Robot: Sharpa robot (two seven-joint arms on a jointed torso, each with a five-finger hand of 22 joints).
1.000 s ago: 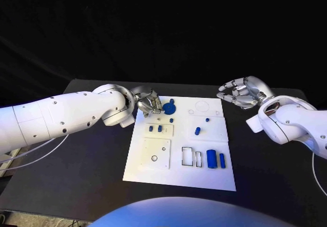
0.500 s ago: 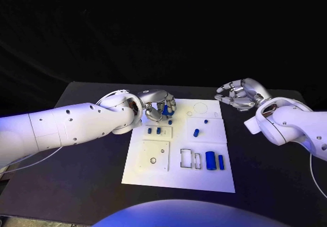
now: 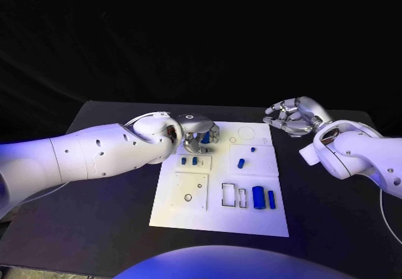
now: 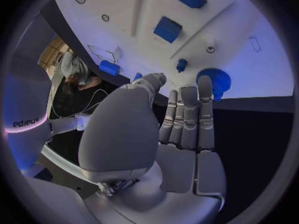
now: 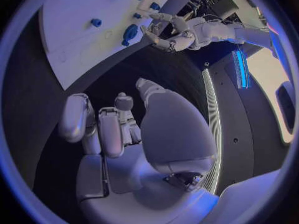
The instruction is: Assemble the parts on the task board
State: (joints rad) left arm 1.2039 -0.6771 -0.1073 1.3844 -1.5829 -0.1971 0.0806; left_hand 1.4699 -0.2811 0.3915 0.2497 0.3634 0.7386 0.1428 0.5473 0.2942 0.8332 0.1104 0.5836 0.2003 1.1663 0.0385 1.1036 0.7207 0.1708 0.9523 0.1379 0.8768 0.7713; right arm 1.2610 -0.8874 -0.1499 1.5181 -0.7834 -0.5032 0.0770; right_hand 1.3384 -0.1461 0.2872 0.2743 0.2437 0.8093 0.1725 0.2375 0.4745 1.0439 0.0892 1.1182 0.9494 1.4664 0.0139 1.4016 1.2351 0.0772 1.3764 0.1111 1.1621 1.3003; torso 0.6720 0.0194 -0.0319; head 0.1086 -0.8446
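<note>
The left hand [image 3: 195, 129] hangs over the far left corner of the task board [image 3: 219, 224], fingers pointing down toward a round blue gear-like part [image 3: 204, 138] that lies on the board just beneath them; in the left wrist view the fingers [image 4: 189, 115] lie straight and side by side, their tips reaching the toothed blue disc [image 4: 214, 79] at the board's edge, and whether they touch it cannot be told; nothing is seen clasped in this hand, so it reads as unclenched and empty. The right hand [image 3: 292, 117] is raised beside the board's far right corner, off the white plate and apart from every part, fingers loosely curled with gaps between them, holding nothing; the right wrist view shows its fingers [image 5: 109, 129] bent above the black table [image 3: 92, 203]. On the board, two small blue pegs [image 3: 189, 160] stand in a recessed panel near the left hand; a blue peg [image 3: 242, 163] and a smaller blue stud [image 3: 252, 149] sit in the middle; two long blue blocks [image 3: 263, 197] lie side by side toward the near right, beside empty rectangular slots [image 3: 229, 194].
</note>
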